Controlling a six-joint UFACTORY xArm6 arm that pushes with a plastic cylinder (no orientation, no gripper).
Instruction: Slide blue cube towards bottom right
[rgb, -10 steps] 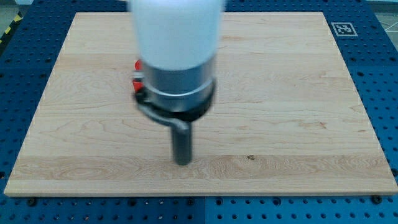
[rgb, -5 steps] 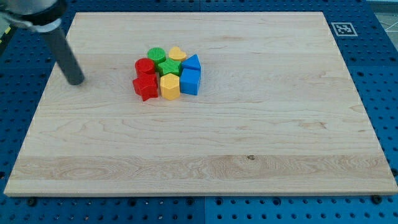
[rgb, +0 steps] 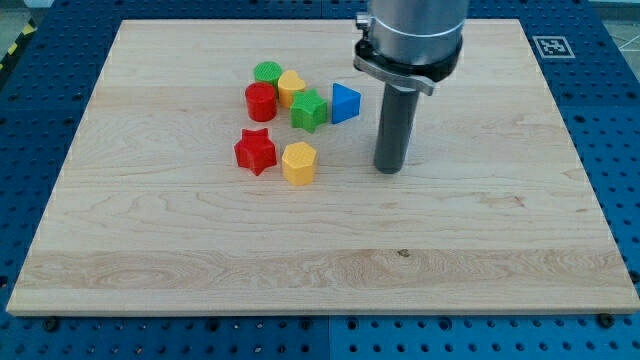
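No blue cube shows in the camera view; it may be hidden behind the rod, I cannot tell. My tip (rgb: 388, 168) rests on the wooden board (rgb: 480, 230), to the right of the block cluster and just below-right of a blue triangular block (rgb: 344, 103). The tip touches no visible block. The arm's grey body covers the board's top centre.
Left of the tip lie a green cylinder (rgb: 267, 72), a yellow heart (rgb: 291, 87), a red cylinder (rgb: 261, 101), a green star (rgb: 310, 109), a red star (rgb: 256, 150) and a yellow hexagon (rgb: 298, 162). A marker tag (rgb: 551, 45) sits at the top right.
The rod has moved from the board's far left to right of the cluster. The tight cluster is now spread out, and the blue cube seen earlier no longer shows.
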